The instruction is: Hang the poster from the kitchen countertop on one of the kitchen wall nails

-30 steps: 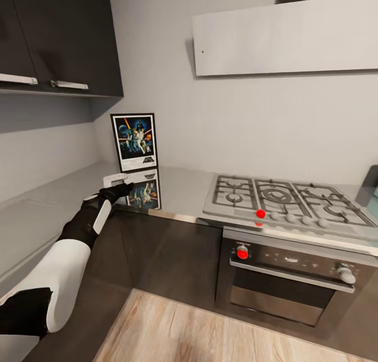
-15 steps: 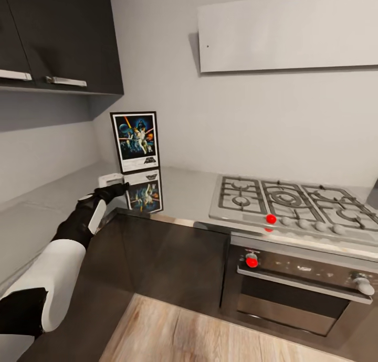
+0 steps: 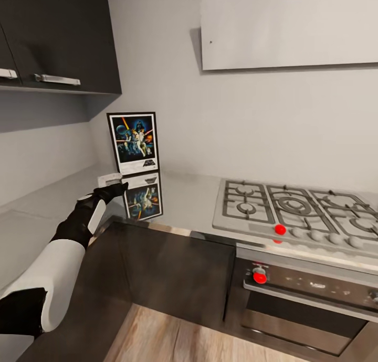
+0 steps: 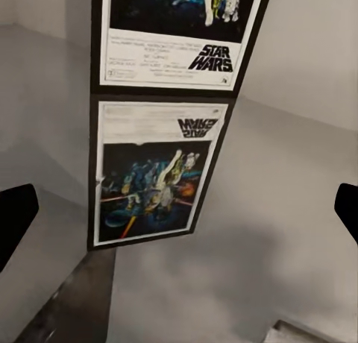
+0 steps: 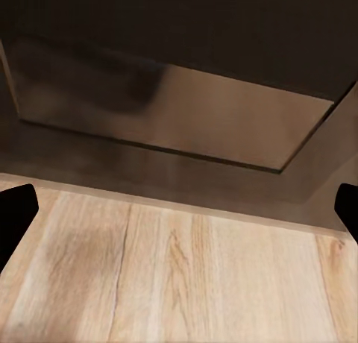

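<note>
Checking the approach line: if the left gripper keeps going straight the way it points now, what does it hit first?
Probably the poster. The left gripper is open and aimed at its lower edge where it stands on the kitchen countertop; nothing lies between. It might graze the countertop first, since depth is unclear.

The poster (image 3: 133, 142) has a black frame, white border and dark blue artwork with orange touches. The kitchen countertop (image 3: 189, 197) is glossy pale grey; the cabinets (image 3: 173, 267) are dark brown-grey. Red knobs (image 3: 280, 229) mark the steel hob (image 3: 294, 210). The floor (image 5: 179, 283) is light wood-grain.
</note>
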Motion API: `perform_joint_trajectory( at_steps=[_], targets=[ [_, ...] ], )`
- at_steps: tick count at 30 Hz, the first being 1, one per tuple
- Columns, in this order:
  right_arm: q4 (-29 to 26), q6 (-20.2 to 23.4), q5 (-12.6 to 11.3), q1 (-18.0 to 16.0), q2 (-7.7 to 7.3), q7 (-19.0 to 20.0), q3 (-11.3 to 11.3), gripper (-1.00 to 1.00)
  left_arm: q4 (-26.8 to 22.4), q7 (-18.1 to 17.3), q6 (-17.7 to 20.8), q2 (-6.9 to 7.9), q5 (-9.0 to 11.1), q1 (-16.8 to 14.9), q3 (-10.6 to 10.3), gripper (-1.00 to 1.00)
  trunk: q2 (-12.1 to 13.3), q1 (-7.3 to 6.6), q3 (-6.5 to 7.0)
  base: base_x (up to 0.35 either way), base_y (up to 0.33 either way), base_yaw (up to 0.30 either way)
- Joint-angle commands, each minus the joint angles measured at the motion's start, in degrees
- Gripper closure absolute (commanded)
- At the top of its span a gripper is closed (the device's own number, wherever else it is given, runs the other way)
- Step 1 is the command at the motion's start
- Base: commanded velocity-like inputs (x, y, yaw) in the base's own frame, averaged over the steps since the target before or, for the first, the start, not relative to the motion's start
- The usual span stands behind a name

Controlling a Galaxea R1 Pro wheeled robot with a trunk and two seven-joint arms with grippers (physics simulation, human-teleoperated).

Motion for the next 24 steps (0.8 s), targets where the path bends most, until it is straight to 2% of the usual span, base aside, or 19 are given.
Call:
perform_joint_trajectory(
  at_steps=[1,9,20,24],
  targets=[
    [-0.1,0.0,0.1,0.0,-0.02,-0.3,0.1,-1.0,-0.1,0.0,0.4,0.0,0.6,0.0,0.1,-1.0,0.0,0.01,-0.05,0.058,0.001,0.0],
    [0.0,0.0,0.0,0.0,-0.02,-0.3,0.1,-1.0,0.0,0.0,0.3,0.0,0.6,0.0,0.1,-1.0,0.0,0.01,-0.05,0.068,0.0,0.0],
    [0.0,0.0,0.1,0.0,-0.02,-0.3,0.1,-1.0,0.0,0.0,0.4,0.0,0.6,0.0,0.1,-1.0,0.0,0.01,-0.05,0.292,0.062,-0.001],
    [0.0,0.0,0.1,0.0,-0.02,-0.3,0.2,-1.0,0.0,0.0,0.4,0.0,0.6,0.0,0.1,-1.0,0.0,0.01,-0.05,0.142,0.053,-0.168]
  ],
)
